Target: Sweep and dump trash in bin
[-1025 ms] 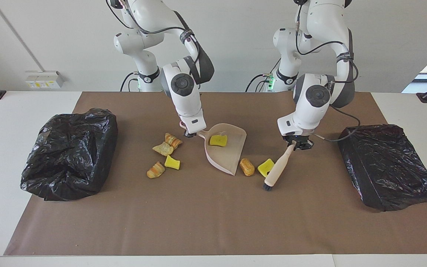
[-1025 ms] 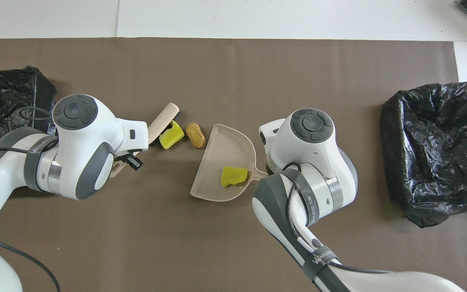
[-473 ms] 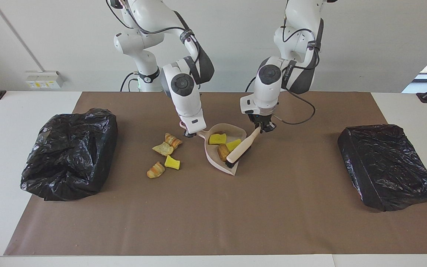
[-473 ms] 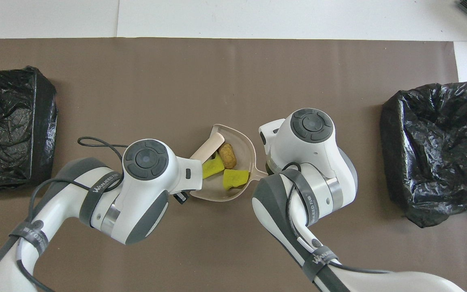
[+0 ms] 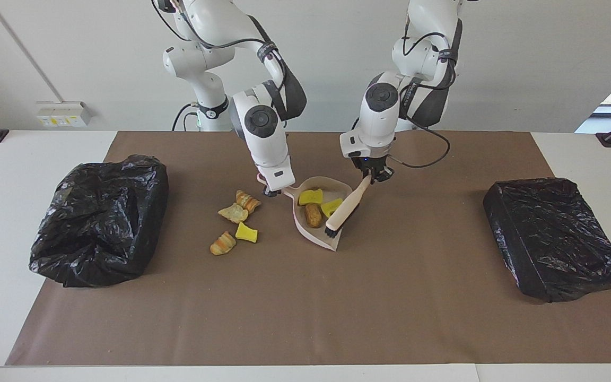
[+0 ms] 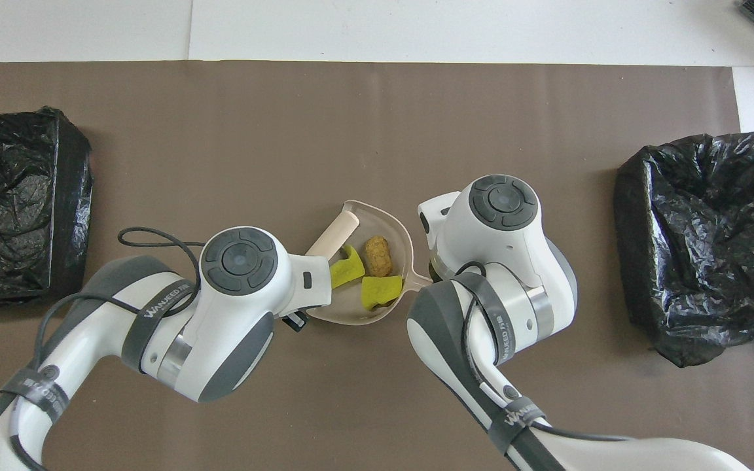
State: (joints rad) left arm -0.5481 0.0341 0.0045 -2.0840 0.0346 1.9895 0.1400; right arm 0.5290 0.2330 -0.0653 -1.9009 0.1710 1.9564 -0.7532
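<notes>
In the facing view, seven bits of trash show. Three lie in the pink dustpan (image 5: 320, 225): two yellow wedges (image 5: 311, 197) and one golden-brown lump (image 5: 313, 215). Four more lie on the brown mat (image 5: 305, 297) beside the dustpan, toward the right arm's end of the table: three pastry-like lumps (image 5: 246, 201) and one yellow wedge (image 5: 246, 233). The right end effector (image 5: 270, 192) is clamped on the dustpan's handle. The left end effector (image 5: 374, 176) is closed around the handle of the beige hand brush (image 5: 347, 207), which slants down with its dark bristles at the dustpan's open edge. Two black bags sit on the table, one crumpled bin bag (image 5: 98, 217) at the right arm's end and one flatter bag (image 5: 555, 239) at the left arm's end.

In the overhead view, the same dustpan (image 6: 351, 313) holds two yellow wedges (image 6: 380, 291) and one brown lump (image 6: 377, 256); the brush (image 6: 332, 237) lies across its rim. The four bits on the mat are hidden under the right arm. Both black bags (image 6: 701, 242) show at the mat's ends.
</notes>
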